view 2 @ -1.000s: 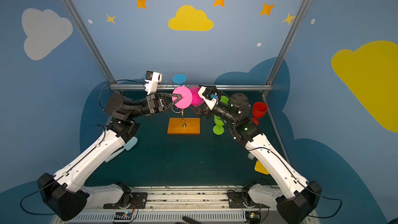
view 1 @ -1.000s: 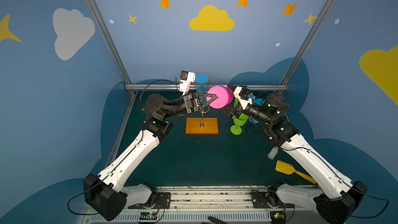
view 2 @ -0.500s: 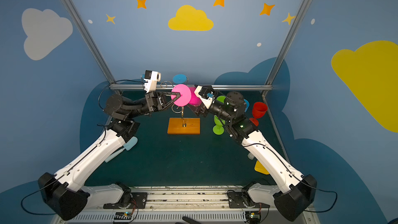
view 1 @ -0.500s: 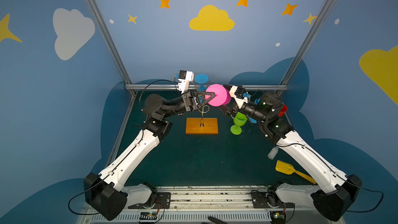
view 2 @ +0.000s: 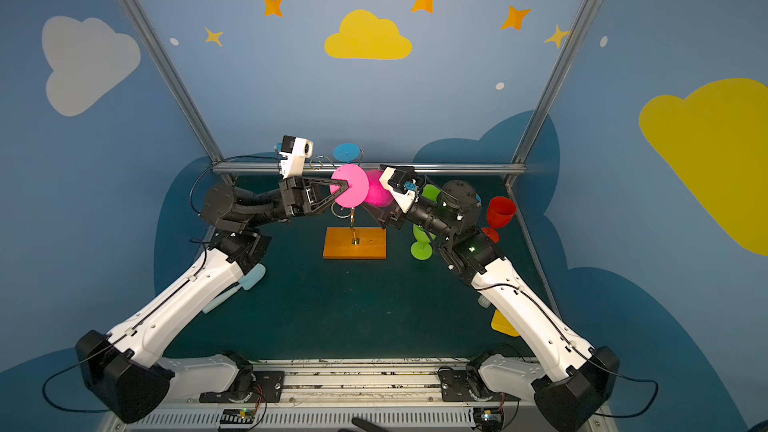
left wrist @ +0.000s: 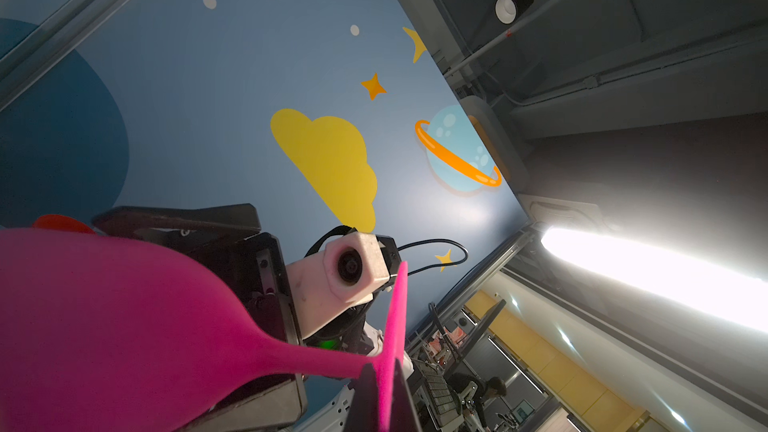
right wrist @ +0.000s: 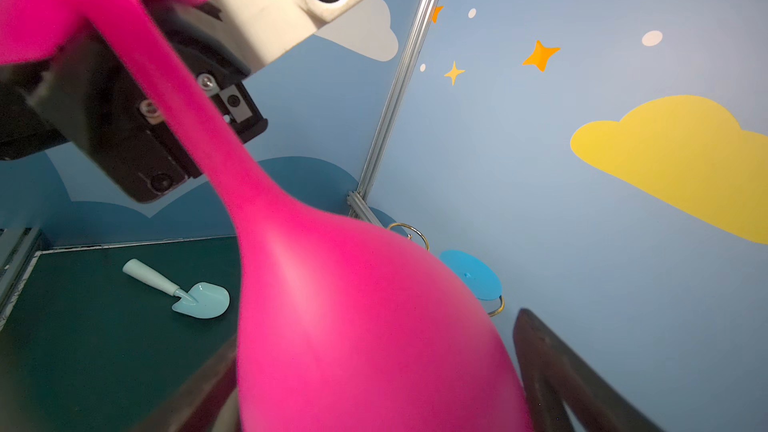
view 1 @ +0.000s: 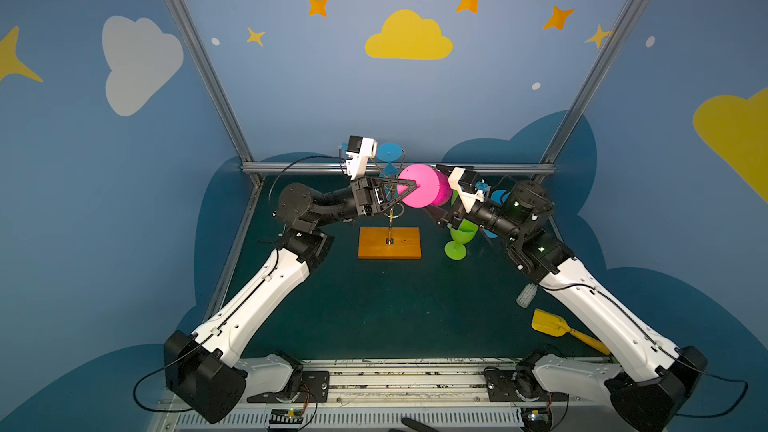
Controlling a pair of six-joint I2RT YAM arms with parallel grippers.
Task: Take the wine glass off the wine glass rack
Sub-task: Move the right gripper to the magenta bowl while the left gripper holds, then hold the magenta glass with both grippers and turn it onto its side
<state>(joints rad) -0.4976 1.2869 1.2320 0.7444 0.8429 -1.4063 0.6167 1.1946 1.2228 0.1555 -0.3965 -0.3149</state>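
Contact is clearest on our left side: the left tool (view 1: 411,188) is pinched tight on the flat round foot of a matte pink wine glass (view 1: 430,193), and in the left wrist view its two dark fingertips (left wrist: 359,401) sandwich that disc edge-on. We see the glass lying on its side in the air, foot toward the left arm and bowl toward the right, above the top of the thin gold wire wine glass rack (view 1: 389,245), whose slim post stands on a rectangular orange-brown wooden base on the dark green tabletop (view 1: 374,309). Our right tool (right wrist: 374,338) is spread wide with one dark finger (right wrist: 561,367) on each side of the pink bowl; the right wrist view is so close that we cannot tell whether the pads touch it. A sky-blue wine glass (view 1: 390,153) hangs upside down from a curled arm at the back of the rack, its foot resting on the wire. A lime-green wine glass (view 1: 458,238) stands upright on the tabletop just right of the base, and in a top view a red wine glass (view 2: 500,211) stands further right. A yellow toy shovel (view 1: 548,322) lies near the right arm, a pale mint toy shovel (view 2: 245,280) beside the left arm.
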